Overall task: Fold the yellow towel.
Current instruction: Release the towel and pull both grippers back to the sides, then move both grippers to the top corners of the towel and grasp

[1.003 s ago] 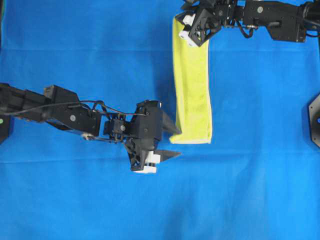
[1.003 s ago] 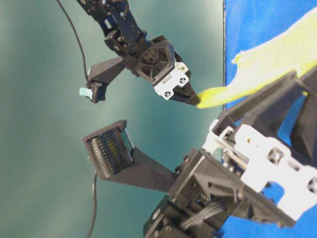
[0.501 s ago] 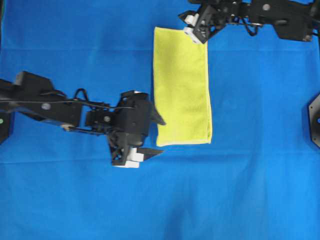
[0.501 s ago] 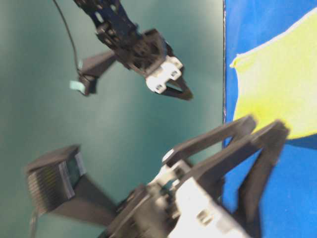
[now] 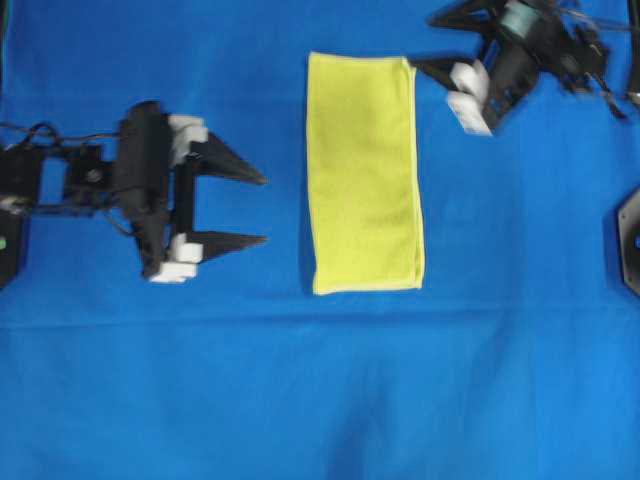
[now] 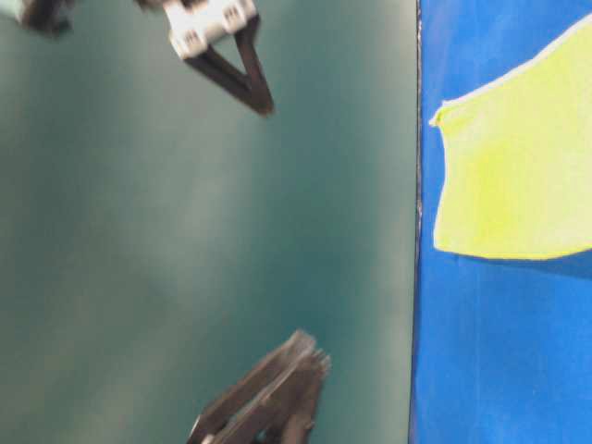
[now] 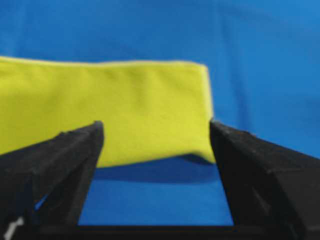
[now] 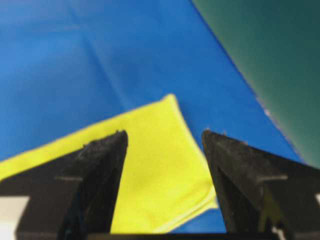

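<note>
lying folded flat now, yellow towel (image 5: 364, 172) released; left gripper (image 5: 255, 209) and right gripper (image 5: 436, 44) have backed off to either side, jaws wide, empty.

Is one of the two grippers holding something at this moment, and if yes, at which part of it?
Nothing is held. The left gripper and the right gripper are both open and apart from the yellow towel, which lies flat on the blue cloth.
</note>
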### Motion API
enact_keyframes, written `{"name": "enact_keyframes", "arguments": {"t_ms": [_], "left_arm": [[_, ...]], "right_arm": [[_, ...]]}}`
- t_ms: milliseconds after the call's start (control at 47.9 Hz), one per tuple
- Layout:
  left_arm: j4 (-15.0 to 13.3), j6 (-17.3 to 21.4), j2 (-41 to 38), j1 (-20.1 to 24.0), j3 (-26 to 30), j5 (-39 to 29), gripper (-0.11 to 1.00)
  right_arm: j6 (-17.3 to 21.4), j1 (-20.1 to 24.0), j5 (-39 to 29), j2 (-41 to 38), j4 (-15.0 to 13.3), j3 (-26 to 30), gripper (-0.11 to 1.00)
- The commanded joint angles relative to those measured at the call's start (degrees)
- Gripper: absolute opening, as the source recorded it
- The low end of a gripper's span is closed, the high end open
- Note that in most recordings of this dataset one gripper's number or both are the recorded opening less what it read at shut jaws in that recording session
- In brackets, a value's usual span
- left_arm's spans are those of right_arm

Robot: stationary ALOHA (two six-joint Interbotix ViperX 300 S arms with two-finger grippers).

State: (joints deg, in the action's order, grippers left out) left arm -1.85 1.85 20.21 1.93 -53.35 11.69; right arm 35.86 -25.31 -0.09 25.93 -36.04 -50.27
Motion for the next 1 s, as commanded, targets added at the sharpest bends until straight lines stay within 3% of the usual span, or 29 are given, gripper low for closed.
{"name": "enact_keyframes", "arguments": {"t_ms": [0, 188, 334, 982], "left_arm": [[0.18, 0.09, 4.66, 1.76, -2.55, 3.34, 0.8], [0.18, 0.09, 12.39, 4.66, -9.84, 6.86, 0.8], [0.18, -0.62, 15.29, 5.01, -13.18, 9.05, 0.8], [0.18, -0.79, 14.5, 5.01, -12.22, 10.02, 0.8]], "right_arm": [[0.18, 0.26, 3.87, 5.8, 0.26, -3.25, 0.63], [0.26, 0.26, 10.11, 13.27, 1.58, -11.87, 0.63], [0.26, 0.18, 13.01, 14.68, 3.52, -16.0, 0.63], [0.18, -0.26, 10.81, 14.41, 4.39, -15.29, 0.63]]}}
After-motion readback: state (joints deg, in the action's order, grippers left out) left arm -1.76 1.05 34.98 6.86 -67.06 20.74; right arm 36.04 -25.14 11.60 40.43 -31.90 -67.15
